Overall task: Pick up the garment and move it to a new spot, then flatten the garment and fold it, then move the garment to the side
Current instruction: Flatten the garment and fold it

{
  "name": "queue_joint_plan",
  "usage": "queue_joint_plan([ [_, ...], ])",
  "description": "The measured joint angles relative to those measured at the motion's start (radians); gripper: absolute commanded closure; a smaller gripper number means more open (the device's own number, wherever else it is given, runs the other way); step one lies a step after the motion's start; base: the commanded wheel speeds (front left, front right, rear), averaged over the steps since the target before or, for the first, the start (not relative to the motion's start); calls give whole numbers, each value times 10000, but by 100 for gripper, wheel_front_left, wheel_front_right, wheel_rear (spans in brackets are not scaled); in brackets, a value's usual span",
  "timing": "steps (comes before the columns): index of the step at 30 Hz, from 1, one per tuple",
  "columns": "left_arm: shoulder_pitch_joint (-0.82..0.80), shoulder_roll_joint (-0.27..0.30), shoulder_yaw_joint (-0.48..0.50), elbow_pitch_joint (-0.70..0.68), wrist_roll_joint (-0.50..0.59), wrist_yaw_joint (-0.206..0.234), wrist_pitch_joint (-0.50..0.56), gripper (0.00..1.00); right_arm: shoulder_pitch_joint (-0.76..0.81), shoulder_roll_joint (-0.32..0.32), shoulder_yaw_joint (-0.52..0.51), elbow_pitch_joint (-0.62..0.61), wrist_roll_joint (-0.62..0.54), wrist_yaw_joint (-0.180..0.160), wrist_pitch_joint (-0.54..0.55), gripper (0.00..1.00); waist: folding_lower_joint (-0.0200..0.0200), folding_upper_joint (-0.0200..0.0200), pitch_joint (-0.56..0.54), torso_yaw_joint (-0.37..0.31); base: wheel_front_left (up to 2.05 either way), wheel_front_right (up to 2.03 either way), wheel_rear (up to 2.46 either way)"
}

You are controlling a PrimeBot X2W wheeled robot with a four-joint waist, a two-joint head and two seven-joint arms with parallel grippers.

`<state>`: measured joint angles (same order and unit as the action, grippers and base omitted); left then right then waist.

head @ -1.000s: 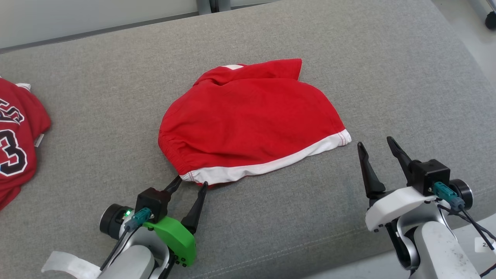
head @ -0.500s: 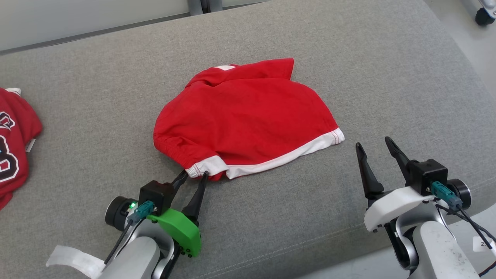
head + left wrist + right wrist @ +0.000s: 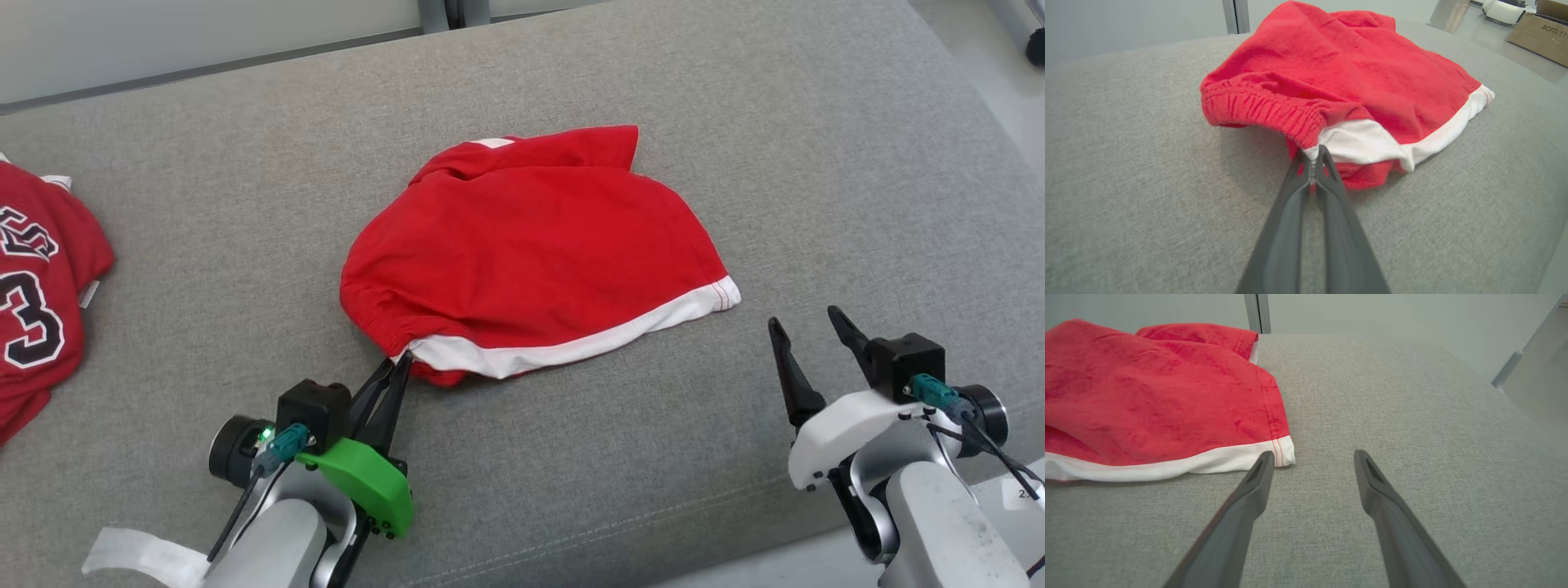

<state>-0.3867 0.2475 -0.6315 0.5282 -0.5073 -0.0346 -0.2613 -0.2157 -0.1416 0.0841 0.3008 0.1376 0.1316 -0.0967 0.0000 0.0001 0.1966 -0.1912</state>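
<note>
two grippers over the grey bench (image 3: 204,204): the left gripper (image 3: 397,365) pinches the near white-trimmed corner of the red garment (image 3: 531,245) lying mid-bench; the right gripper (image 3: 802,320) stands spread near the other corner.

The garment (image 3: 531,245) is a pair of red shorts with a gathered elastic waistband and a white band along one hem. It lies rumpled and loosely doubled over near the middle of the grey cushion (image 3: 735,122), the white band towards the cushion's near edge. Its near corner, where white meets waistband, is pinched between the closed jaws of the left gripper (image 3: 398,364).
</note>
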Motion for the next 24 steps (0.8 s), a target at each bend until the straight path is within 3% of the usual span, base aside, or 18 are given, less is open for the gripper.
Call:
queue_joint_plan([
  [10,204,-21,349,35,261,-100,0,100,-1669,-671,1221,2339,391,-2,4,0,0,0,256,415,0,0,0],
  [24,-68,-324,491,198,600,-295,0,100,-3514,-865,2828,5135,1544,-2,-560,0,0,0,723,814,0,0,0],
])
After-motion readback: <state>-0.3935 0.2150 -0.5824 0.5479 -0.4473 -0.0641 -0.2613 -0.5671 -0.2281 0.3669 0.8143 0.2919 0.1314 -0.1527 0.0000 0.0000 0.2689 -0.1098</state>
